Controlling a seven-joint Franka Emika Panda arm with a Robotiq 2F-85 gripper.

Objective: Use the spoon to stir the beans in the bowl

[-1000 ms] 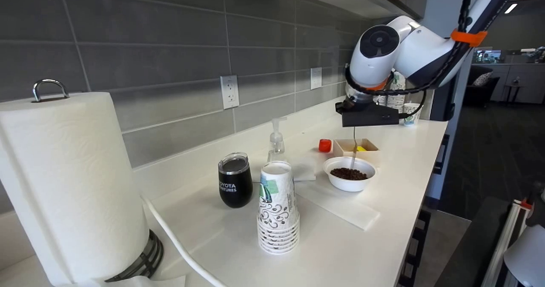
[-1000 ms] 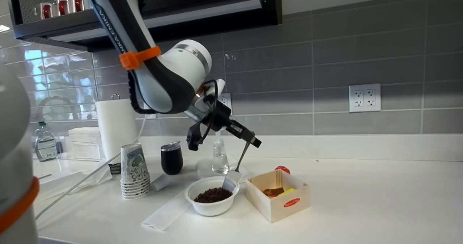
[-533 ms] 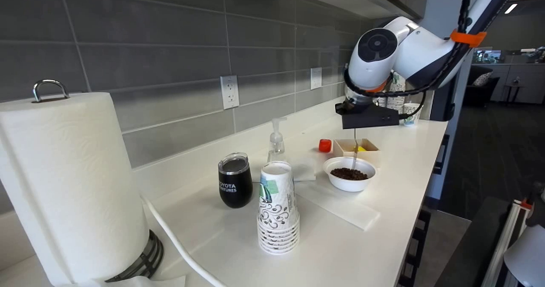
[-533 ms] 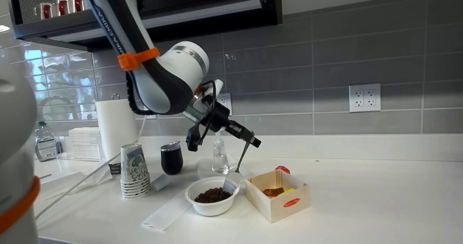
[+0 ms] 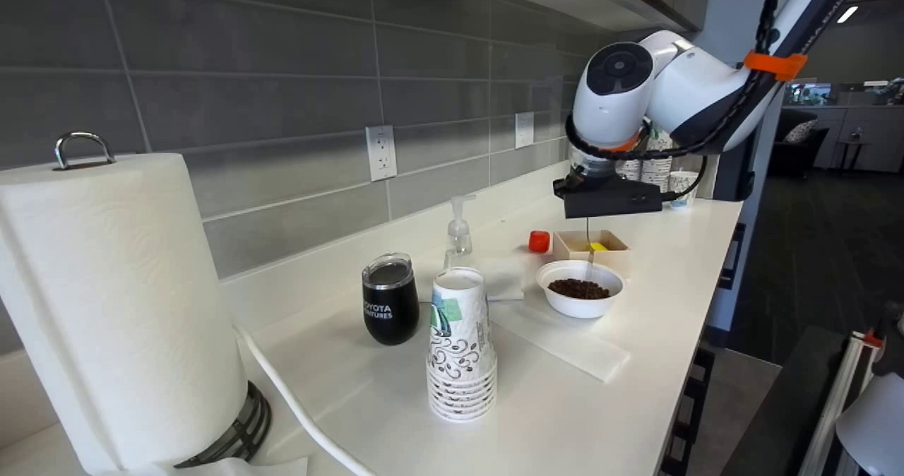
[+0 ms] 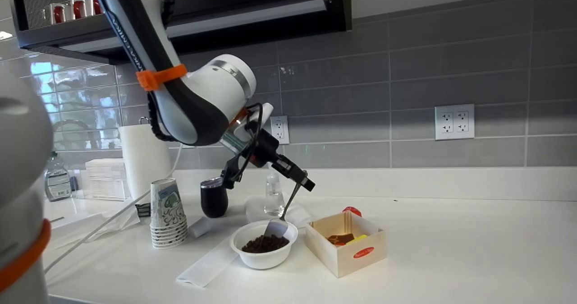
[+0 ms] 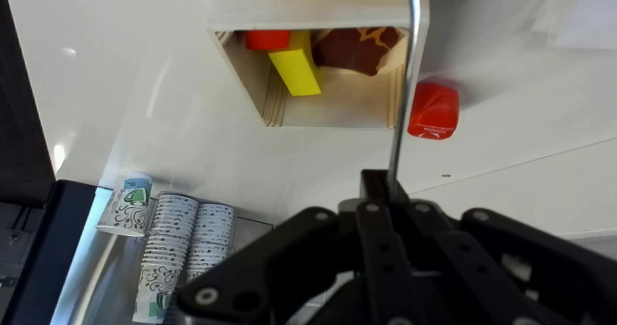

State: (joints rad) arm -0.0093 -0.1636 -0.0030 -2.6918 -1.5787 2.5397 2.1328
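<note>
The white bowl (image 6: 260, 262) stands on the counter and also shows in an exterior view (image 5: 580, 309). Dark brown beans (image 6: 261, 246) lie in it, and they show too in an exterior view (image 5: 575, 289). My gripper (image 6: 308, 181) is above and behind the bowl, tilted down. It is shut on the handle end of the silvery spoon (image 6: 276, 227). The spoon slants down, its broad head at the back right of the beans, the tip hidden among them. In the wrist view the thin handle (image 7: 405, 93) rises from my gripper (image 7: 390, 184); bowl and beans are out of view there.
A wooden box (image 6: 324, 256) with toy pieces stands right beside the bowl. A red object (image 5: 539, 241) lies behind it. A paper cup stack (image 5: 462, 356), a black tumbler (image 5: 390, 310), a soap dispenser (image 6: 274, 195) and a flat napkin (image 5: 565, 338) are nearby.
My gripper has moved a little left and down in an exterior view. The spoon's head has shifted from the bowl's right side leftward over the beans. The bowl has hardly moved.
</note>
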